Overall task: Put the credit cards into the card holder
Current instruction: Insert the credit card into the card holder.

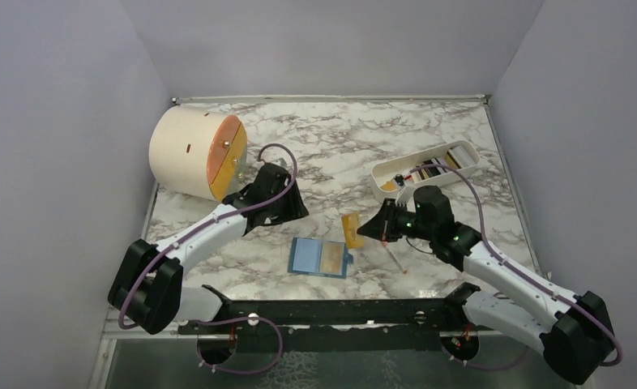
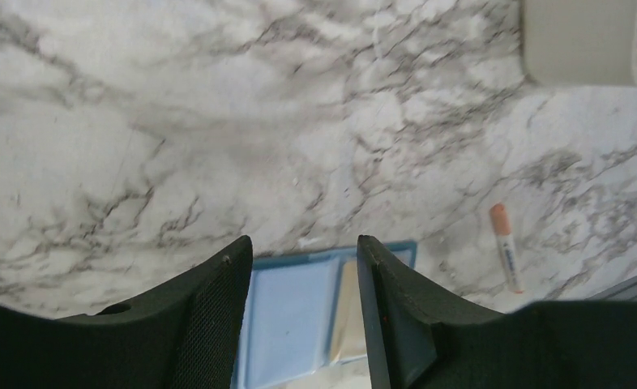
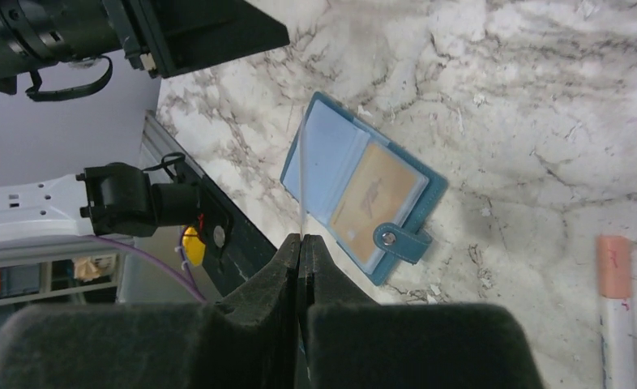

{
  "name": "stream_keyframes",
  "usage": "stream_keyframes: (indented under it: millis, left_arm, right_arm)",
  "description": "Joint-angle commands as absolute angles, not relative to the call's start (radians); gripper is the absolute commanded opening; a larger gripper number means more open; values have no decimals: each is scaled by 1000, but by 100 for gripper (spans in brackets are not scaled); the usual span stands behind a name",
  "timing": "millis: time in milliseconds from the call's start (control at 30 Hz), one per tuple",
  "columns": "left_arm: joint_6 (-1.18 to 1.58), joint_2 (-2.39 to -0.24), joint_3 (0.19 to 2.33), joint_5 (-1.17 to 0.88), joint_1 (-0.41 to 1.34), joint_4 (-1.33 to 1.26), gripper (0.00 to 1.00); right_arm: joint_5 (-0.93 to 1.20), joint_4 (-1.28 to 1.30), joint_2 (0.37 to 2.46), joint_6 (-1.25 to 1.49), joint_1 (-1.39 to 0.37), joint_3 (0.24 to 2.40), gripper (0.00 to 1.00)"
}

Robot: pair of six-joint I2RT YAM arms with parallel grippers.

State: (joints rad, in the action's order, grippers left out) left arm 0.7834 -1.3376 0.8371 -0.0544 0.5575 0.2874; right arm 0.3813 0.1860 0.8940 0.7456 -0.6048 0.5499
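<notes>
The right gripper (image 3: 301,243) pinches a credit card (image 3: 302,182), seen edge-on, above an open teal card holder (image 3: 322,154) lying on the marble table (image 3: 542,97). A tan card (image 3: 376,194) fills one pocket. A pen-like stick (image 3: 615,324) lies nearby.

Table: top (image 1: 331,138) was white marble pattern with grey veining.
Edging: thin metal trim (image 1: 331,100) ran along the back edge and down both side edges.
Walls: left wall (image 1: 56,121), back wall (image 1: 331,40) and right wall (image 1: 591,121) were plain pale lilac-grey and rose directly from the table's edges.
Light: even and diffuse, with soft shadows.
Below near edge: dim grey-green area (image 1: 356,369); its nature could not be told.
</notes>
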Motion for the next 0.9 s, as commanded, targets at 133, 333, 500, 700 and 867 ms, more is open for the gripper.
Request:
stream_keyframes:
  millis: [133,333,500,700,867]
  left_arm:
    - [769,-1227,652,-71,558,311,55]
    - [805,-1169,543,-134,558,237,54]
    - [852,-1158,460,-211,558,177,46]
    - [863,-1120,410,-218,558,170,35]
    - [885,-1080,366,-234,558,168,29]
  right_arm:
    - [472,-103,1029,868,-639,459,1]
    - [477,-221,1152,908,-674,418,1]
    - [459,-303,1262,945,-718,402,1]
    - [423,-368,1357,969,-762,396,1]
    - [398,-387,1400,975,-765,383,1]
